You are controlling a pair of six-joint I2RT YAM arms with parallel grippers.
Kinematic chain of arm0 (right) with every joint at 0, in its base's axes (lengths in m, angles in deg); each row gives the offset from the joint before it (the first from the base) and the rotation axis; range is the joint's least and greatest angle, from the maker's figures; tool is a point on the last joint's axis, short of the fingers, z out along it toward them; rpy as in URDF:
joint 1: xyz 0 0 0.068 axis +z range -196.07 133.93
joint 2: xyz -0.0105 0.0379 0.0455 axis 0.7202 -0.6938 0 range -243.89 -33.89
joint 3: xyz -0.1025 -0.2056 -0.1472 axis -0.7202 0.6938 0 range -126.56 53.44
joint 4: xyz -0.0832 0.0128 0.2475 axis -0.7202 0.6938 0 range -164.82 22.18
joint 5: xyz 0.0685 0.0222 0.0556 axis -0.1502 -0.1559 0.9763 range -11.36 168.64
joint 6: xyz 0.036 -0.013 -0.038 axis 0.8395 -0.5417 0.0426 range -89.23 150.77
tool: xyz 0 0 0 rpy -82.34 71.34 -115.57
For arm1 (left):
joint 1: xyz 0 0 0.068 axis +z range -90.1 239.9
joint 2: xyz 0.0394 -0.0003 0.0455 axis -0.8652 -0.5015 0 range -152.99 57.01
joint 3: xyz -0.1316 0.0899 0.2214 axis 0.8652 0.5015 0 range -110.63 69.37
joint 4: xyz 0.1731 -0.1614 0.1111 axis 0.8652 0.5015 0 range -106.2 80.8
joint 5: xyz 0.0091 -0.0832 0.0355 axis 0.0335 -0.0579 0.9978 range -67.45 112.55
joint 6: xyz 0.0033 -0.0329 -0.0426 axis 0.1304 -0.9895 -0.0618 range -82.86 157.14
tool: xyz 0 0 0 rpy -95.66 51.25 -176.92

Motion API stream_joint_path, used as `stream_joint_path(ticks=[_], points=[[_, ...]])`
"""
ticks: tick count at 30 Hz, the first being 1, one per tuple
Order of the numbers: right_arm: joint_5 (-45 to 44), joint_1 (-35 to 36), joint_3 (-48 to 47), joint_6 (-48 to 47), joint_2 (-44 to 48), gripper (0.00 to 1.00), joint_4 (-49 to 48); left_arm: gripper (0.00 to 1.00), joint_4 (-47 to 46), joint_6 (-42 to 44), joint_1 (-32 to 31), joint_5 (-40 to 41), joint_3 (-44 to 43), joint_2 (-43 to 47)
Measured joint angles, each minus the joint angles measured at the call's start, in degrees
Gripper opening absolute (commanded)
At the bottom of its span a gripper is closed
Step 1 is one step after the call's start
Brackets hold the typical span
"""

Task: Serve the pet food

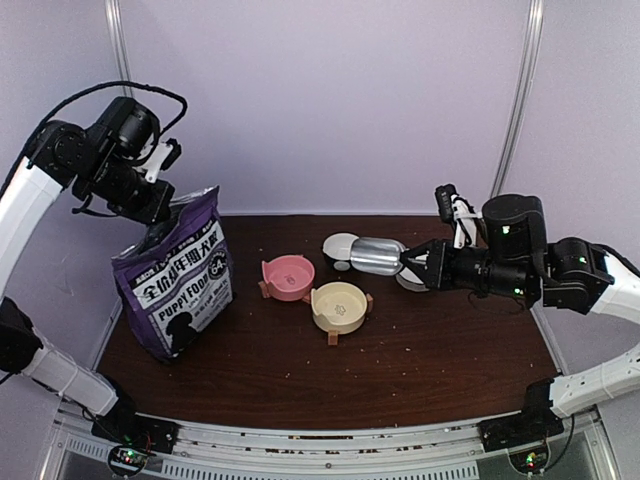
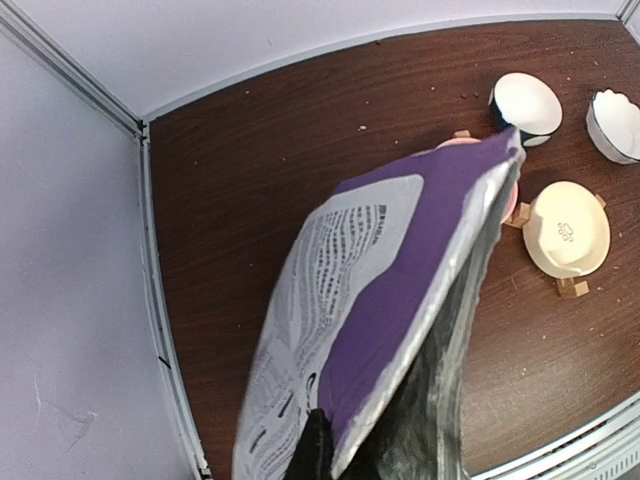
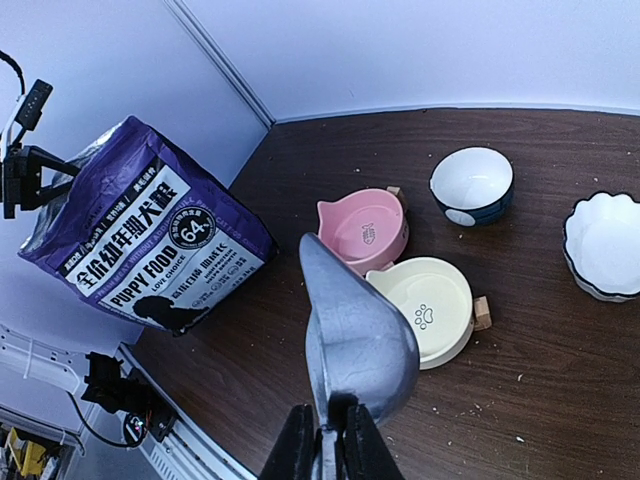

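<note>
My left gripper (image 1: pixel 160 212) is shut on the top edge of the purple-and-white puppy food bag (image 1: pixel 178 275), which stands upright at the table's left; the bag's opened mouth (image 2: pixel 440 400) shows in the left wrist view. My right gripper (image 1: pixel 412 262) is shut on the handle of the silver scoop (image 1: pixel 376 256), held above the table, its back turned to the right wrist camera (image 3: pixel 355 335). The kibble is hidden; no pellets show in the bag's mouth or the scoop. A pink bowl (image 1: pixel 288 275) and a cream bowl (image 1: pixel 339 305) sit mid-table, both empty.
A dark-blue bowl with white inside (image 3: pixel 472 183) and a white scalloped bowl (image 3: pixel 605 245) stand at the back right. Small crumbs dot the brown table (image 1: pixel 400 360). A metal frame rail (image 1: pixel 300 440) runs along the near edge.
</note>
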Motion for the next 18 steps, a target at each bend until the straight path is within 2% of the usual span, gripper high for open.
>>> stream_joint_path(ticks=[3,5,9,14,18], points=[[0.07,0.00,0.22,0.76,0.31,0.00,-0.28,0.00,-1.11,1.07,0.66,-0.66,2.82,2.29],[0.13,0.02,1.01,1.29,1.11,0.00,-0.96,0.00,-5.05,1.18,0.92,-3.30,9.66,5.75],[0.42,0.37,3.15,2.27,3.13,0.00,-2.05,0.00,-15.30,-1.07,-1.31,-10.23,29.09,13.31],[0.61,1.44,5.11,3.13,3.52,0.00,-2.36,0.00,-28.61,-6.36,-16.00,-13.29,42.40,15.13],[1.27,2.54,5.49,3.19,2.91,0.00,-2.93,0.00,-36.70,-12.15,-24.30,-13.66,49.51,14.40]])
